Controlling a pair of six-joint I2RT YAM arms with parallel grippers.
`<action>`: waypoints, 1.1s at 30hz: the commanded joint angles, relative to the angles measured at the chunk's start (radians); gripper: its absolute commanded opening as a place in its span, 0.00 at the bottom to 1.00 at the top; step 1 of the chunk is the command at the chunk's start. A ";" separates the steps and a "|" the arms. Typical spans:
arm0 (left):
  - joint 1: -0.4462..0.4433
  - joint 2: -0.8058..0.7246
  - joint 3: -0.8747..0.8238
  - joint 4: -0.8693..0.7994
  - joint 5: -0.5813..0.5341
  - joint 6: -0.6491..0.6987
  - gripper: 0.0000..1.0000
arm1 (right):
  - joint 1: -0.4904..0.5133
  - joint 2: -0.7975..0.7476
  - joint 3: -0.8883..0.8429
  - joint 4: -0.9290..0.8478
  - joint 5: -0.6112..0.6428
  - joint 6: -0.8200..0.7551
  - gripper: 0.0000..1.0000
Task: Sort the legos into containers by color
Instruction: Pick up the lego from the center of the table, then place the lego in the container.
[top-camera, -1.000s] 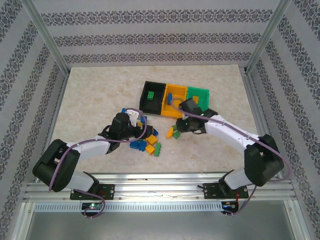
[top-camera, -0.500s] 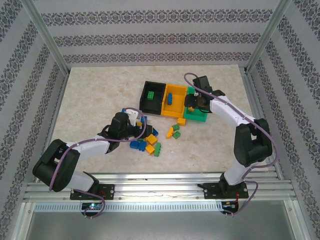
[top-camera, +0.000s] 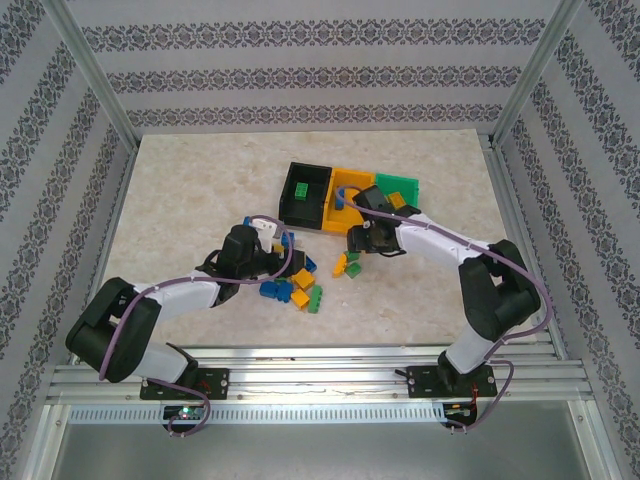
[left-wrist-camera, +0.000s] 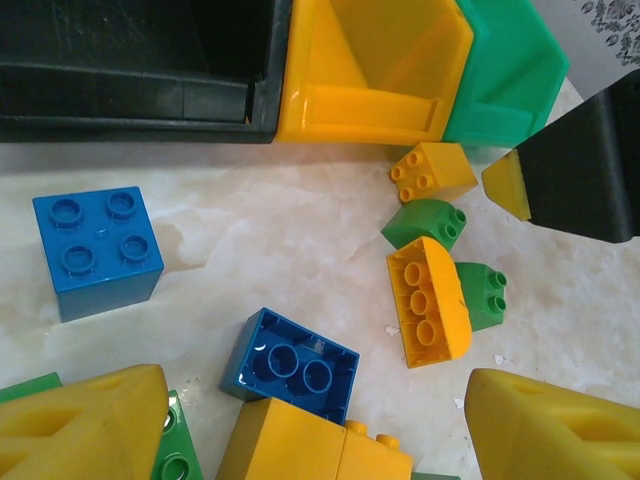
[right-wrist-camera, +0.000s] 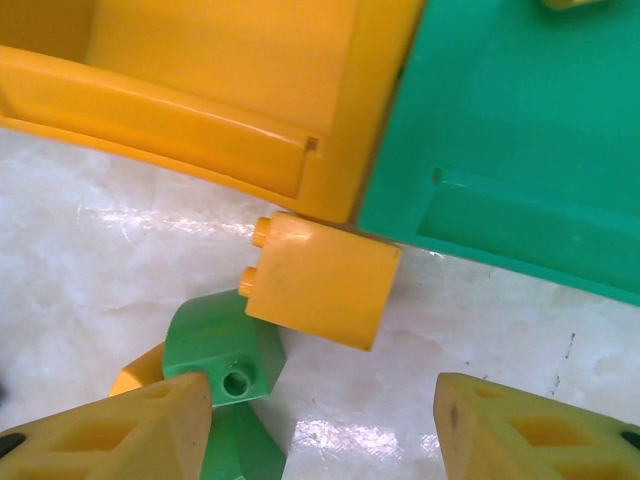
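Note:
The three joined bins stand mid-table: black (top-camera: 318, 203), orange-yellow (top-camera: 352, 183), green (top-camera: 400, 184). My right gripper (top-camera: 361, 240) hangs open just in front of them, over a yellow brick (right-wrist-camera: 320, 280) that lies against the orange-yellow bin (right-wrist-camera: 200, 80) and green bin (right-wrist-camera: 520, 130). A green brick (right-wrist-camera: 222, 350) lies below, near its left finger (right-wrist-camera: 110, 430). My left gripper (top-camera: 288, 254) is open over the main pile, above an upturned blue brick (left-wrist-camera: 290, 365) and a yellow brick (left-wrist-camera: 310, 445). Nothing is held.
A blue brick (left-wrist-camera: 97, 250) lies left of the pile. A small cluster holds a curved yellow brick (left-wrist-camera: 428, 303), two green bricks (left-wrist-camera: 425, 222) (left-wrist-camera: 480, 293) and a yellow one (left-wrist-camera: 432, 170). A green brick (top-camera: 302, 189) sits in the black bin. Frame posts border the table.
My right arm swung up over the green bin, then came back down to the table in front of the bins. The left arm has stayed still.

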 joint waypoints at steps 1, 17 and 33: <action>0.016 0.014 0.016 0.024 0.027 -0.017 0.78 | 0.007 0.007 -0.008 0.014 0.039 0.046 0.61; 0.034 0.007 0.020 0.004 0.033 -0.007 0.80 | 0.015 0.184 0.094 0.062 0.040 0.073 0.58; 0.044 0.016 0.019 0.016 0.047 -0.018 0.80 | -0.011 -0.059 0.064 0.024 0.056 0.049 0.41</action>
